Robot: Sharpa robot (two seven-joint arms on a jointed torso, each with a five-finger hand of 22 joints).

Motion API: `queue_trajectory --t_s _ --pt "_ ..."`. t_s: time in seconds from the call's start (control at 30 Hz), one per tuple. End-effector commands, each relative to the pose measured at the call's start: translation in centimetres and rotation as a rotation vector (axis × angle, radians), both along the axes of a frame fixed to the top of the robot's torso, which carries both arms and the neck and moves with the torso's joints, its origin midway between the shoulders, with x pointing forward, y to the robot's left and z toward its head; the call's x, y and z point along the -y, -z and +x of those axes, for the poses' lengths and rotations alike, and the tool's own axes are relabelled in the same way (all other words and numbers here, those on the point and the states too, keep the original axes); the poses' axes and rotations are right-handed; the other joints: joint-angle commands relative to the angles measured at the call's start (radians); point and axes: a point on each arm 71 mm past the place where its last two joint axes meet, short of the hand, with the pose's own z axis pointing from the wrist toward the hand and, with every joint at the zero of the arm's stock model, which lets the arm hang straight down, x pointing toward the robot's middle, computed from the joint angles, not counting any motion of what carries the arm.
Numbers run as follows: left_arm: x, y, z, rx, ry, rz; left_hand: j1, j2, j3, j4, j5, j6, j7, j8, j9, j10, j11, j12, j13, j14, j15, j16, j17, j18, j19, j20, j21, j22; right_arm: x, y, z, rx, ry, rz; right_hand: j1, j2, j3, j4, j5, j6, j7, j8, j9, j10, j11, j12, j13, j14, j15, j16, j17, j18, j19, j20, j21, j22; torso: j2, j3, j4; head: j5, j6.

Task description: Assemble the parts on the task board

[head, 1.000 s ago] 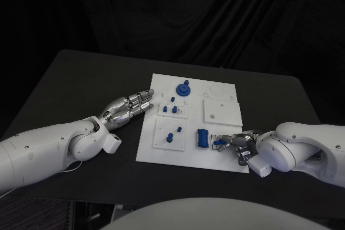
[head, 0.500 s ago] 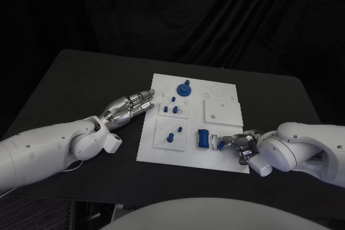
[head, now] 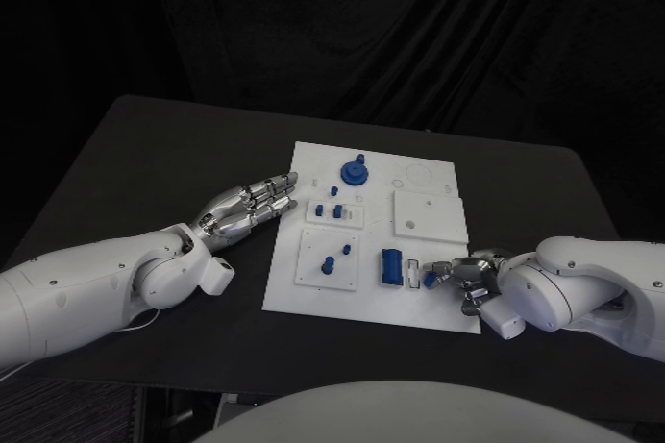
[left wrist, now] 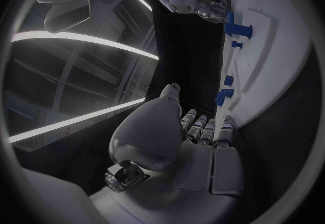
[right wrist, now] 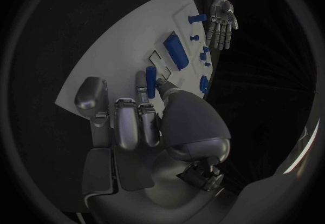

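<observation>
Task board (head: pixel 423 212) on black table (head: pixel 138 164); right hand (head: pixel 464 275) pinches blue part (head: pixel 429 279); left hand (head: pixel 250 208) spread, empty.

We had a black table (head: pixel 153 155) with rounded corners, and a dark curtain (head: pixel 416 49) hung in folds right behind it, pretty much swallowing the background. Off to one side, long curved strips of light (left wrist: pixel 81 40) glowed overhead.
</observation>
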Motion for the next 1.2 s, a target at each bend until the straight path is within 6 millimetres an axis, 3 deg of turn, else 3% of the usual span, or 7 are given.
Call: queue_trajectory --t_s 0.03,0.4,0.83,1.2 --pt "0.1 0.1 -0.2 -0.003 0.013 -0.013 -0.003 0.009 0.000 -0.003 0.003 0.006 -0.002 0.006 0.002 0.000 0.007 0.005 0.001 -0.002 0.007 -0.004 -0.002 0.008 0.001 0.007 0.000 -0.001 0.2 0.0 -0.1 0.014 0.026 -0.012 0.020 -0.002 0.008 -0.023 0.004 -0.022 -0.010 0.010 0.004 0.106 -0.005 -0.001 0.263 0.058 -0.002 -0.006 0.000 0.005 -0.005 -0.006 -0.008 0.093 0.000 -0.0001 -0.0001 0.001 0.000" --pt "0.0 0.1 -0.2 -0.004 0.012 -0.011 -0.004 0.009 0.000 -0.003 0.003 0.006 -0.002 0.006 0.002 0.000 0.007 0.005 0.001 -0.002 0.007 -0.004 -0.002 0.008 0.001 0.007 0.000 -0.001 -0.5 -0.8 -0.4 0.102 -0.132 -0.061 0.037 -0.011 0.005 -0.054 0.003 -0.025 -0.012 0.031 0.008 0.106 -0.007 -0.001 0.263 0.061 -0.004 0.001 0.014 0.003 0.001 -0.008 0.001 0.096 0.000 -0.0002 -0.0001 0.002 0.000" --pt "0.1 0.1 -0.2 -0.007 0.014 -0.011 -0.004 0.009 0.000 -0.003 0.003 0.006 -0.002 0.006 0.002 0.000 0.007 0.005 0.001 -0.002 0.007 -0.004 -0.002 0.008 0.001 0.007 0.000 -0.001 -2.2 -1.5 -0.7 0.175 -0.334 -0.112 0.019 -0.018 -0.009 -0.049 0.002 -0.021 -0.011 0.040 0.005 0.106 -0.006 -0.001 0.263 0.063 -0.003 0.003 0.016 0.002 0.006 -0.008 0.005 0.098 0.000 0.0000 -0.0005 0.001 0.000" --pt "0.1 0.1 -0.2 -0.008 0.015 -0.011 -0.004 0.009 0.000 -0.003 0.003 0.008 -0.001 0.006 0.002 0.001 0.007 0.005 0.001 -0.002 0.007 -0.004 -0.002 0.008 0.001 0.007 0.000 0.000 -2.7 -1.2 -0.4 0.163 -0.406 -0.134 -0.002 -0.021 -0.022 -0.036 0.003 -0.029 -0.008 0.040 -0.003 0.106 -0.004 -0.001 0.263 0.062 -0.002 0.003 0.013 0.003 0.005 -0.007 0.000 0.098 0.000 -0.0003 0.0002 0.003 0.000"
